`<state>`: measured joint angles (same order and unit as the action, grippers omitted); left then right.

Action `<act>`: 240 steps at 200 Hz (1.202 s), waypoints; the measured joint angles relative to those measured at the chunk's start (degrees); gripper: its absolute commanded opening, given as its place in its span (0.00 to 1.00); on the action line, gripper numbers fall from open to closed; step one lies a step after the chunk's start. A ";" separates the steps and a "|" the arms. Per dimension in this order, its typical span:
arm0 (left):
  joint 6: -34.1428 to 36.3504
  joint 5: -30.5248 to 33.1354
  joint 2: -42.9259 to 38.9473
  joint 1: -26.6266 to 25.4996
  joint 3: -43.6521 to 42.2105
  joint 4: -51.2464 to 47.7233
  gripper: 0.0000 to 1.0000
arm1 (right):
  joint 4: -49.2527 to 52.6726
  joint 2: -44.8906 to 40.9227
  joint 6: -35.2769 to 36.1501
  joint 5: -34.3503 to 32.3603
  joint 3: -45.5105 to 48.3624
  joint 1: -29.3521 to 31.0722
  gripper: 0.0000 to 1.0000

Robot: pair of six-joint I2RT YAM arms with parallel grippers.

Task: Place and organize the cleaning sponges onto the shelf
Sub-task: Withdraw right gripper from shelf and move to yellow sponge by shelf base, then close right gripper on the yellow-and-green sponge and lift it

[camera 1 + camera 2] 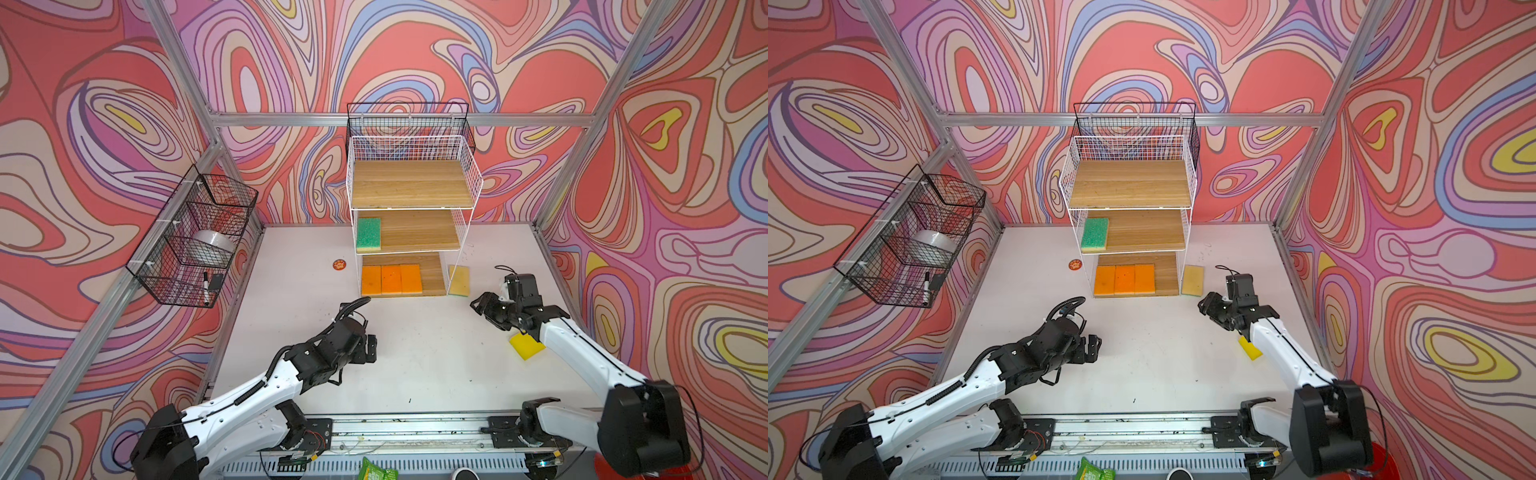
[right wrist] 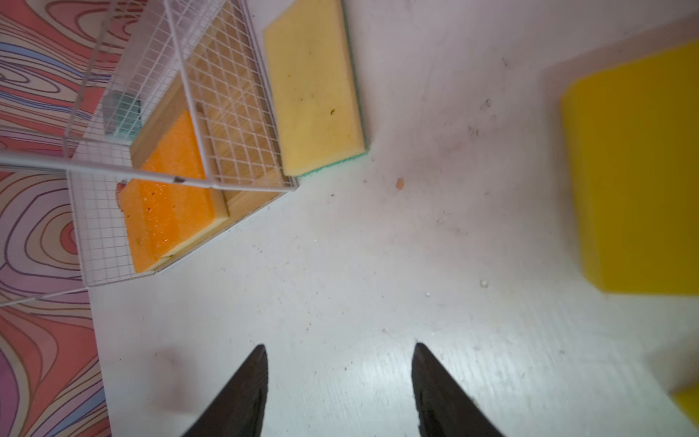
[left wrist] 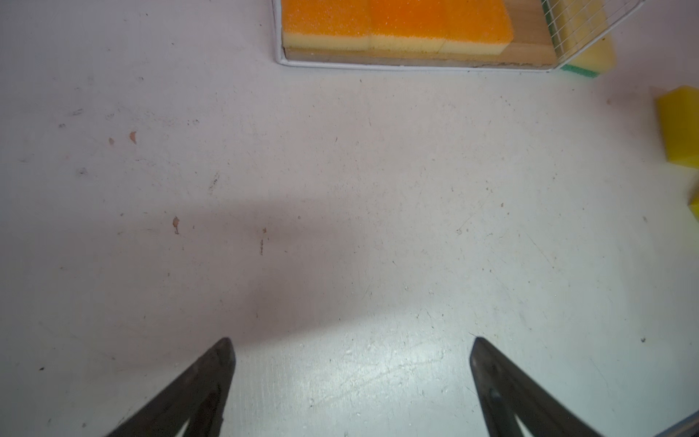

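The shelf (image 1: 411, 183) is a white wire rack with three wooden boards at the back of the table. Three orange sponges (image 1: 391, 279) lie side by side on its bottom board, and a green sponge (image 1: 368, 234) lies on the middle board's left end. Another sponge (image 1: 459, 280), pale yellow side up, lies on the table just right of the shelf. A bright yellow sponge (image 1: 524, 345) is partly hidden under the right arm. My left gripper (image 1: 372, 345) hangs open over bare table at mid-table. My right gripper (image 2: 338, 352) is open and empty, in front of the pale sponge (image 2: 314, 87).
Black wire baskets (image 1: 195, 237) on the left wall hold a tape roll and a marker. Another black basket (image 1: 409, 120) hangs behind the shelf. A small round orange disc (image 1: 339, 264) lies left of the shelf. A green packet (image 1: 376, 471) sits at the front edge.
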<state>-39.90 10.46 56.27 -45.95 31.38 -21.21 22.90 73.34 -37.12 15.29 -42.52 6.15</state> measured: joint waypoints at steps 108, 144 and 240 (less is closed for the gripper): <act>0.59 -7.06 11.98 5.31 0.81 11.23 0.99 | -7.67 26.40 4.68 -4.07 -16.28 -0.83 0.50; 0.87 -9.88 18.62 6.32 3.87 14.51 0.99 | -8.07 31.87 5.31 -5.20 -19.76 -0.83 0.42; 0.85 -12.63 22.23 6.32 6.54 19.32 0.97 | -11.43 34.21 5.53 -3.28 -19.98 -0.83 0.02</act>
<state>-39.05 -2.17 78.50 -39.64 37.91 -1.89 11.46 107.55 -31.59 12.01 -62.50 5.32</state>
